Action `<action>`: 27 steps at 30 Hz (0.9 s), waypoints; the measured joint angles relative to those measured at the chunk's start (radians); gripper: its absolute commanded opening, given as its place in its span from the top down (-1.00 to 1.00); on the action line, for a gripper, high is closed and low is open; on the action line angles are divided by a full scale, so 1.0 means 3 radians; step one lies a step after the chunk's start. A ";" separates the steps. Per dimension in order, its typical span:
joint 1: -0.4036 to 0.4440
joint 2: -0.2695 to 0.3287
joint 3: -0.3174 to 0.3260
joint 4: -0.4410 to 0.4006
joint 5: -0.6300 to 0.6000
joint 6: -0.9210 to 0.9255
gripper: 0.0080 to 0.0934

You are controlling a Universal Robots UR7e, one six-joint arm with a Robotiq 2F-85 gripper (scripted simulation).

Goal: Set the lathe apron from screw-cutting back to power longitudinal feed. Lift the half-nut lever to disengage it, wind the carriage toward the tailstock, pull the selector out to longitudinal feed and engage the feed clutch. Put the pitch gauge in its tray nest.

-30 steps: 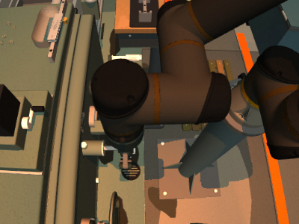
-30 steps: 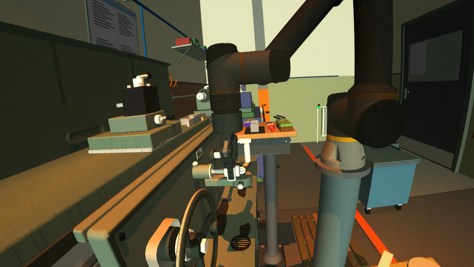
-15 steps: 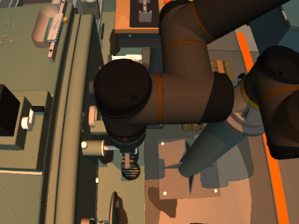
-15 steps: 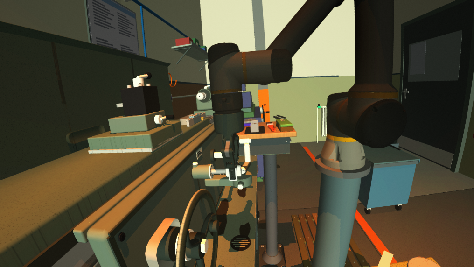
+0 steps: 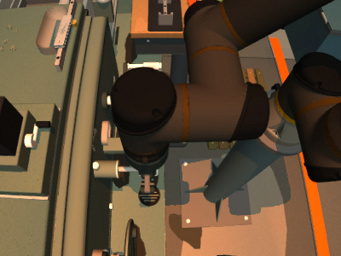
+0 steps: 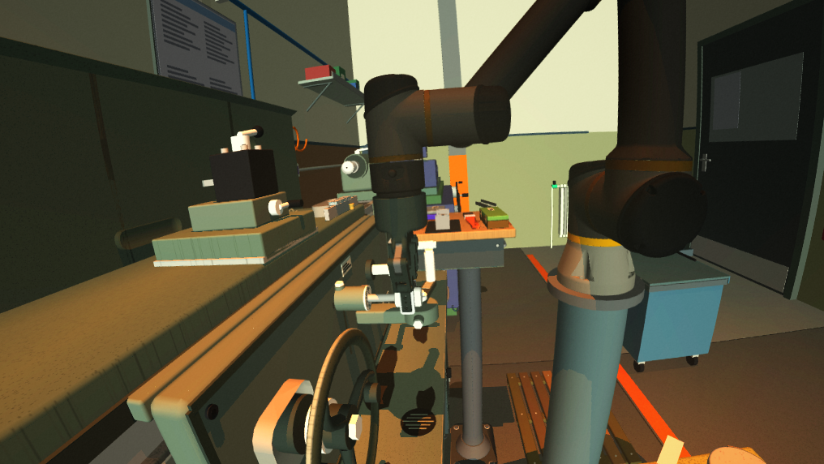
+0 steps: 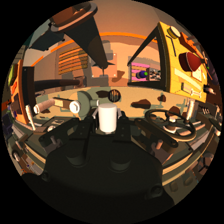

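The selector knob [image 7: 107, 118], a white cylinder on a thin shaft, is partly hidden between my fingers; from the side camera the arm's wrist covers it. My gripper [image 7: 107, 122] is closed on this knob, with a finger at each side of it. The shaft runs back to a green boss [image 6: 350, 298] on the apron face, and the gripper [image 6: 408, 300] hangs straight down onto it. The carriage handwheel [image 6: 346, 392] stands lower along the apron, toward the near end. A white-tipped lever [image 7: 43, 106] sticks out to the left of the knob.
The lathe bed [image 6: 173, 323] runs along the left with the black toolpost [image 6: 242, 173] on its carriage. An orange tray table [image 6: 467, 227] on a post stands just behind the gripper. The robot's pedestal [image 6: 582, 369] rises to the right, beside a blue cart [image 6: 674, 311].
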 measured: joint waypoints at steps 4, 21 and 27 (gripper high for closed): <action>0.0001 -0.0011 0.0009 0.0003 -0.0001 0.0000 1.00; 0.0001 -0.0048 0.0044 0.0006 -0.0001 0.0001 1.00; 0.0002 -0.0061 0.0056 0.0007 -0.0001 0.0001 1.00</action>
